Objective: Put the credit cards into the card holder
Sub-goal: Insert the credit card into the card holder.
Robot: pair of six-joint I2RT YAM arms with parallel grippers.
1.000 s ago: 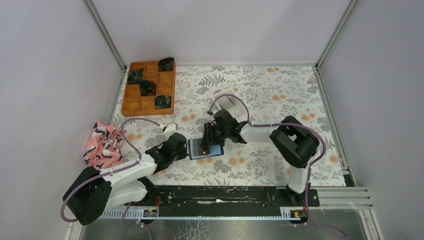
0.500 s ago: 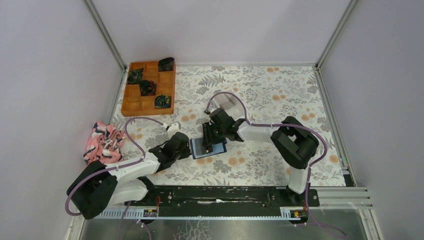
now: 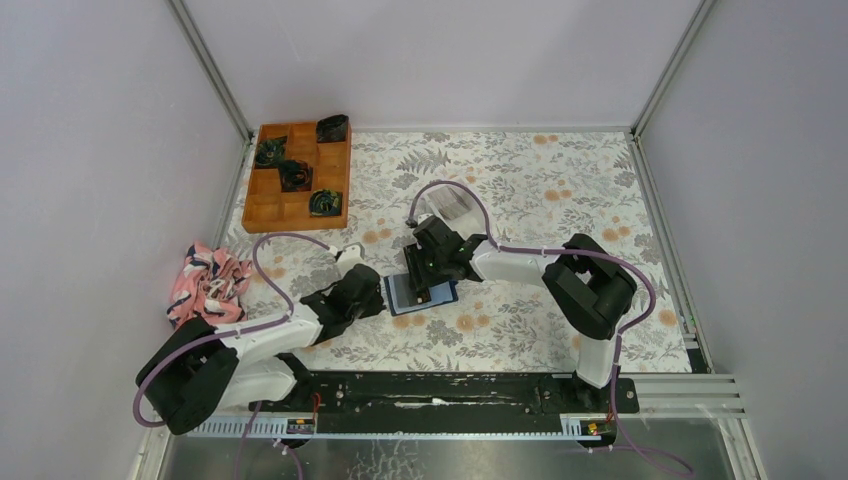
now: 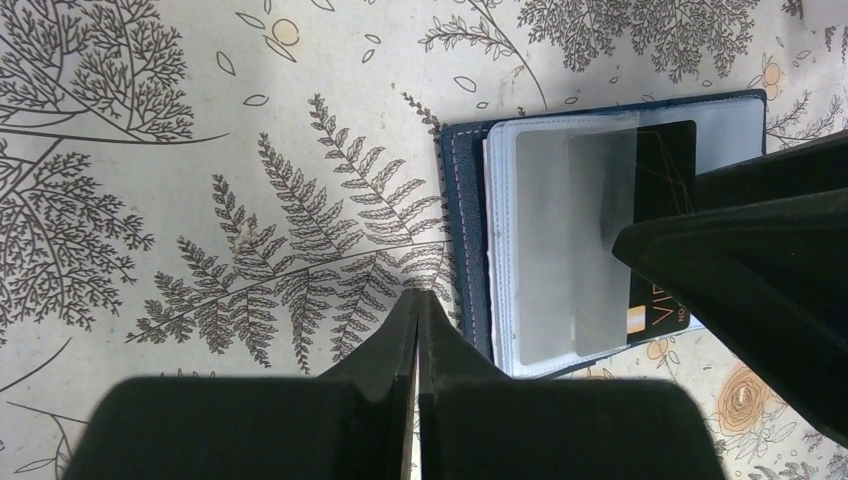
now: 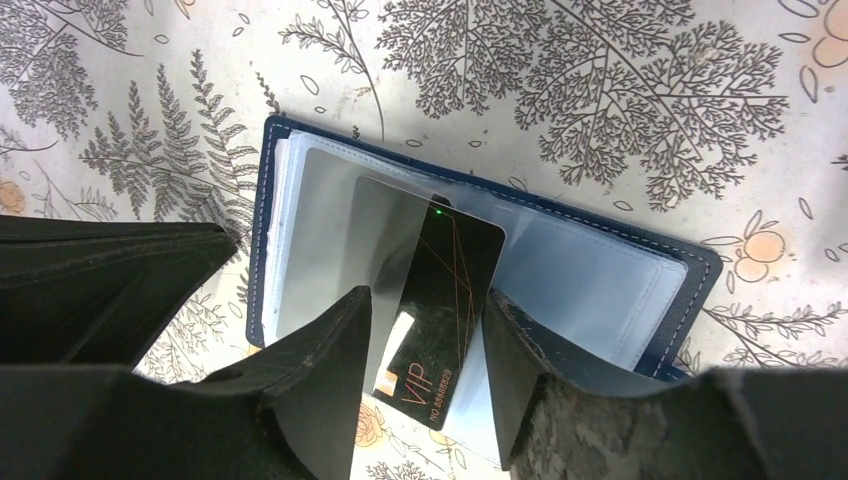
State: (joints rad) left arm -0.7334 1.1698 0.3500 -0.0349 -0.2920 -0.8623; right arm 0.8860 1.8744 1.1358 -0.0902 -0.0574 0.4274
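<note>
- Looking down from the top cam, you've got the card holder (image 3: pixel 425 296) lying open on the floral tabletop (image 3: pixel 560 190). It's approx mid-width, closer to the near edge than the far one, btwn the two arms.
- The holder is navy outside, w/ pale clear sleeves inside.
- One dark card (image 5: pixel 452 280) w/ "VIP" lettering lies on the open holder. Part of it sits under a clear sleeve (image 5: pixel 320 250) and the rest is bare. In the right wrist view the lettered end reaches past the holder's edge.
- The right jaws are parted and hang over the holder, coming in from its far-right side. Their fingertips (image 5: pixel 345 330) stand either side of the dark card. You can't tell if they touch it, and no grip on it shows.
- The left jaws are clenched tight, fingertips (image 4: pixel 400 330) pressed together w/ nothing btwn them. They sit just beside the holder's left edge, but the views don't show whether they touch it.
- An orange compartment tray (image 3: pixel 268 208) sits at the far-left corner, w/ dark items in some cells, well apart from the holder.
- A pink patterned cloth (image 3: pixel 208 285) lies at the left edge of the tabletop, beside the left arm.
- A pale box (image 3: pixel 452 203) is just far of the right wrist, partly hidden by the cable.
</note>
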